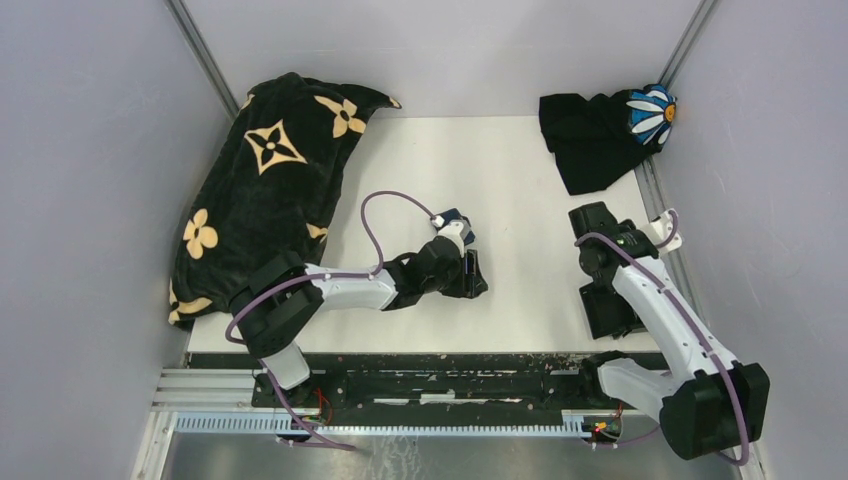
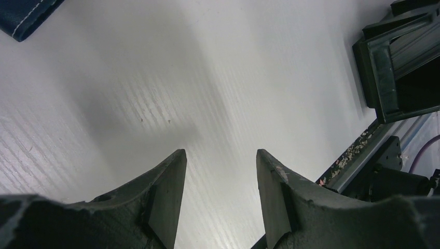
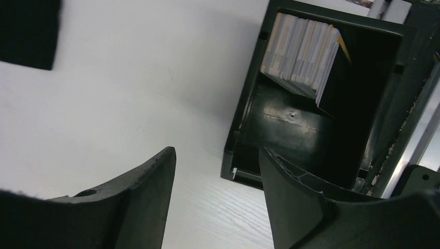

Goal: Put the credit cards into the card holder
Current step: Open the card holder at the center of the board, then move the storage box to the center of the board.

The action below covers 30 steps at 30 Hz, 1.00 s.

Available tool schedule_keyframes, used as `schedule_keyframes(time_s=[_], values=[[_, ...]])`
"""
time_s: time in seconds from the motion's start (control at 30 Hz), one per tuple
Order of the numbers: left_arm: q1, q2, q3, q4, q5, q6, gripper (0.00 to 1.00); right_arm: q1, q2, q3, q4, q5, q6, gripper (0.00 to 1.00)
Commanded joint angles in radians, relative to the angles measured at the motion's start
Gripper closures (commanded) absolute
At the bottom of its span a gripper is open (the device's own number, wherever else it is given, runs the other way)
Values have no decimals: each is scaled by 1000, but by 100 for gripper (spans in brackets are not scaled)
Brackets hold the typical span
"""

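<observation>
No legible text, number or brand name in any view.

- Black cloth [image 1: 265,200], far left of the surface [image 1: 520,200]: tan printed motifs only, four-petal flowers and a four-point star. No letters resolved.
- Black fabric item [image 1: 590,135], far right corner: daisy emblem [image 1: 651,113], white petals and orange centre on blue. No wording.
- Credit cards [image 3: 301,52], stack seen edge-on in the black tray [image 3: 244,119], right wrist view: the faces do not show, so any print is unreadable.
- Card holder [image 2: 26,13], corner only, left wrist view: navy with white stitching, no lettering.
</observation>
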Motion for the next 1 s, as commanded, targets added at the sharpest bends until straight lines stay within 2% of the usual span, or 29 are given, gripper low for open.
schedule_keyframes(time_s=[0.0,0.2,0.43,0.5,0.63,0.7,0.77,0.97], values=[[-7,-51,3,37,15,49,41,-92,40,-55,52,-35,51,33],[-7,-45,2,34,1,53,41,-206,114,-109,196,-152,-27,33],[-7,-19,9,44,2,48,41,-279,206,-120,297,-197,-93,38],[-7,-7,15,44,2,47,41,-294,235,-116,314,-215,-105,48],[-7,4,17,47,-3,41,41,-308,284,-112,337,-232,-123,79],[-7,4,13,45,-10,40,41,-310,314,-99,339,-238,-147,86],[-8,-2,9,37,-30,40,41,-309,335,-93,370,-263,-196,98],[-5,-26,28,-41,-147,57,41,-278,428,-36,474,-398,-411,99]])
